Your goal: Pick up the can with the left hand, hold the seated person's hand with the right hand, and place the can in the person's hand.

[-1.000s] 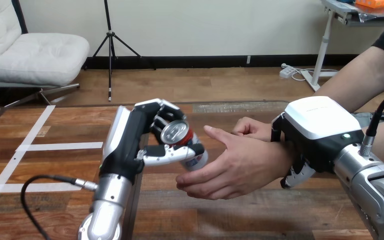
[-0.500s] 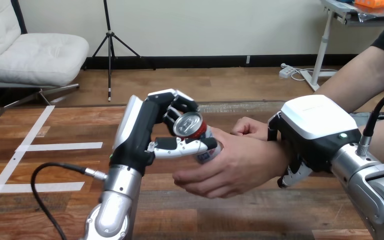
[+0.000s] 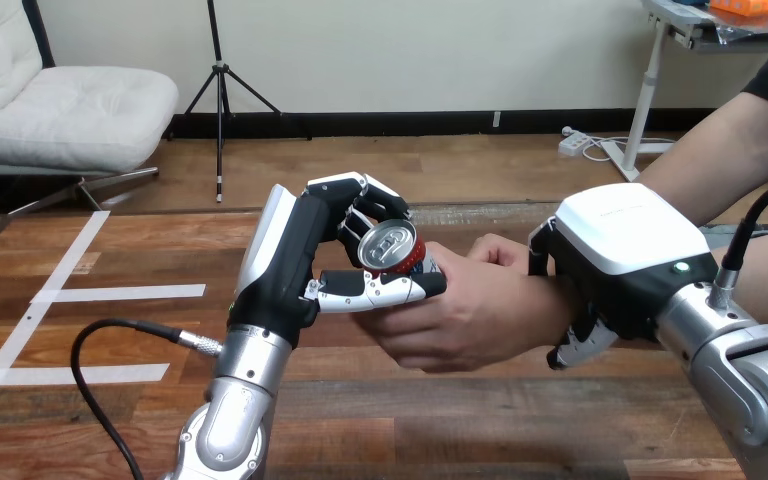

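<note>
A red can (image 3: 392, 250) with a silver top sits tilted in my left hand (image 3: 305, 262), whose fingers and thumb are curled round it above the table's middle. The person's hand (image 3: 465, 315) comes in from the right, palm toward the can, its thumb and fingers closing around the can's lower side. My right hand (image 3: 615, 265) lies over the person's wrist with its fingers curled down around it; only its fingertips (image 3: 572, 350) show below the wrist.
The wooden table (image 3: 110, 250) has white tape lines (image 3: 120, 293) at the left. A black cable (image 3: 110, 335) loops beside my left forearm. The person's forearm (image 3: 720, 150) stretches to the upper right.
My left hand has carried the can up and to the right into the person's hand, whose fingers have closed more around it. My right hand stays on the wrist.
</note>
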Available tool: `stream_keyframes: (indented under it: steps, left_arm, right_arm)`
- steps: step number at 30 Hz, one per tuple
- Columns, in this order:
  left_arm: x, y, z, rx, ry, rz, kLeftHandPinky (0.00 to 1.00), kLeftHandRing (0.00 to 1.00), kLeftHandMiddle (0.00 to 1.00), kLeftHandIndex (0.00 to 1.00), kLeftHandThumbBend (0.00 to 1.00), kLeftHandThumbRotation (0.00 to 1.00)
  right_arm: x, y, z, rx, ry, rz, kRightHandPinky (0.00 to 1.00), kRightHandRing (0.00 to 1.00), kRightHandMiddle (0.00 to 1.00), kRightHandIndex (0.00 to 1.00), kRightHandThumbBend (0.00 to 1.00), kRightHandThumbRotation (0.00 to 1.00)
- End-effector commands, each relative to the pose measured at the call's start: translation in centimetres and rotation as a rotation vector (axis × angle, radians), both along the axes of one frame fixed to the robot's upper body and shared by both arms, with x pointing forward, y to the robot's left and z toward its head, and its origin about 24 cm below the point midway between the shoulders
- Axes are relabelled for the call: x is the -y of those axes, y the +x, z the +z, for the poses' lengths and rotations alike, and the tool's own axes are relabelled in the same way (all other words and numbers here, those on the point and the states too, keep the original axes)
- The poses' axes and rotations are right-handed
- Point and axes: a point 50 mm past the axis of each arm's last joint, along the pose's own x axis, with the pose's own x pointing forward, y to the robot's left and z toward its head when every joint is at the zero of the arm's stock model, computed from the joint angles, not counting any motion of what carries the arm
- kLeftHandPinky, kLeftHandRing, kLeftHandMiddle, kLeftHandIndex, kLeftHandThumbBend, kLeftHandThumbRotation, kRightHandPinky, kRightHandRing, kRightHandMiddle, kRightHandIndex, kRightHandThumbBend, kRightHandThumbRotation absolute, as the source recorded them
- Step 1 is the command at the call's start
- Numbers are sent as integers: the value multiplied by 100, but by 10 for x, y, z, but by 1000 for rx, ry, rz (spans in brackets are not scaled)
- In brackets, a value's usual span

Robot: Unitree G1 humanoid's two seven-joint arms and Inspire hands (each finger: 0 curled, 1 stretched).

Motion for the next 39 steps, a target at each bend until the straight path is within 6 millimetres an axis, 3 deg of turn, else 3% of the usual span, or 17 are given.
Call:
stream_keyframes:
  steps: [1,39]
  left_arm:
    - [14,11,42,179,-32,-65,29,35,42,44,67,0]
    - [22,11,44,190,-23,-105,29,35,42,44,68,0]
  right_arm:
    - [-10,10,18,70,19,20,28,35,43,49,85,0]
    - [-16,15,17,111,-40,59,26,32,40,47,84,0]
